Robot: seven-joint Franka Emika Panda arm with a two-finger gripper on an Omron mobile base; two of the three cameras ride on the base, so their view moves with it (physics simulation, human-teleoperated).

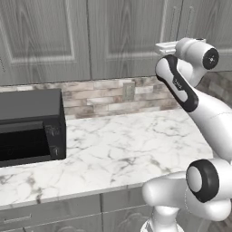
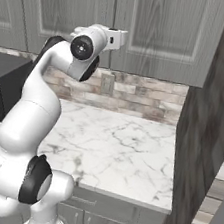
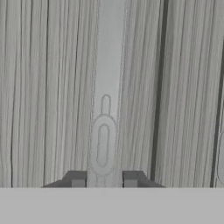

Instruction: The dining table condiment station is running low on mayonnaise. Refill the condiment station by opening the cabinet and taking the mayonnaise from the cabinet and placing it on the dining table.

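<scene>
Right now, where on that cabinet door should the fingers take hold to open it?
Grip the slim vertical bar handle on the cabinet door, coming straight at the door face with one of the fingers on each side. The bar stands proud, narrow enough to pinch across.
</scene>
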